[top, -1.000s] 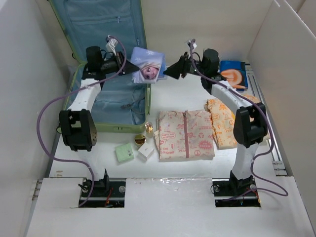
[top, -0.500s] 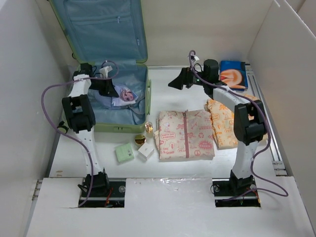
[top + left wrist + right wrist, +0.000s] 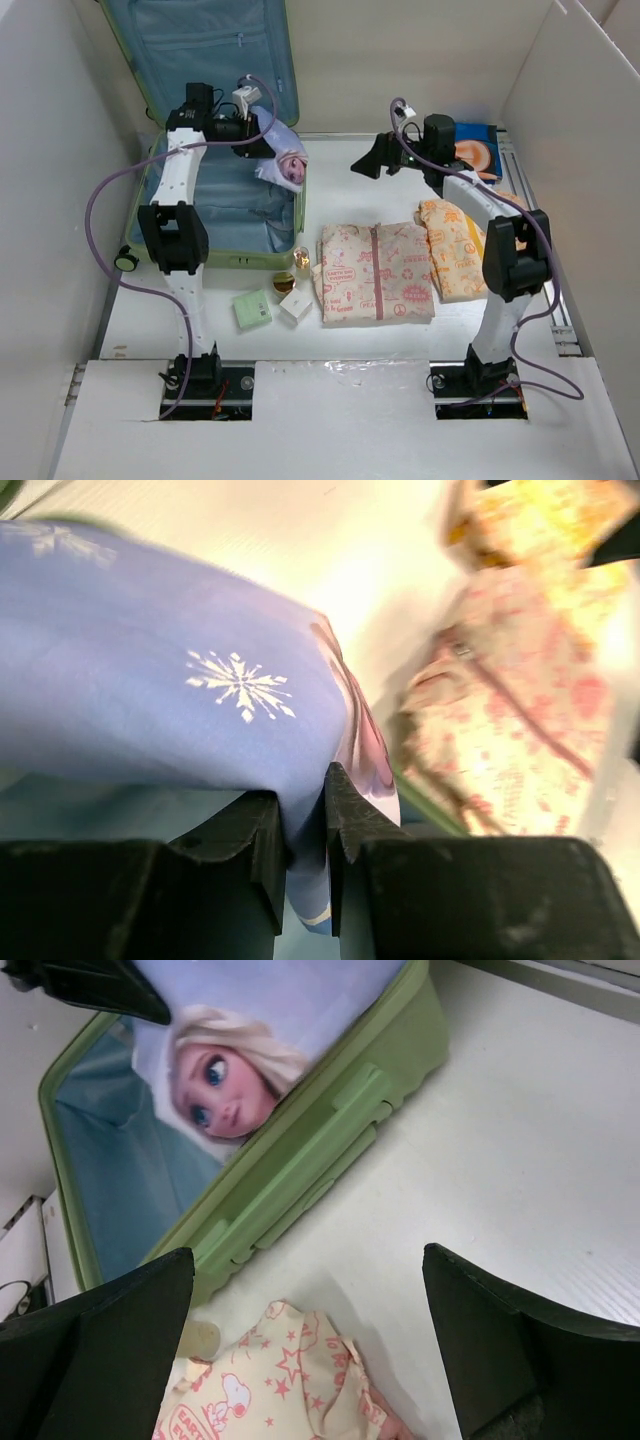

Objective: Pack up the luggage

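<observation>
Luggage [image 3: 245,259], the task object, lies open at the far left of the table [image 3: 350,185], with its lid standing upright at the back and its blue lining exposed. My left gripper [image 3: 305,805] sits over the lower shell's far right corner. Its jaws are nearly together and pinch a fold of a lavender cloth [image 3: 200,680] printed with a white snowflake and a cartoon face. That cloth drapes down from the grip above the luggage's right rim; I cannot tell whether it touches the lining. My right gripper [image 3: 310,1270] hovers above bare table just right of the luggage, jaws spread wide and holding nothing. Nearer me lie a folded pink-printed garment [image 3: 375,272] and, just beside it on the right, an orange-printed garment [image 3: 450,250]. A green box [image 3: 252,308], a white box [image 3: 295,303] and a small jar [image 3: 301,262] sit near the luggage's front wall.
</observation>
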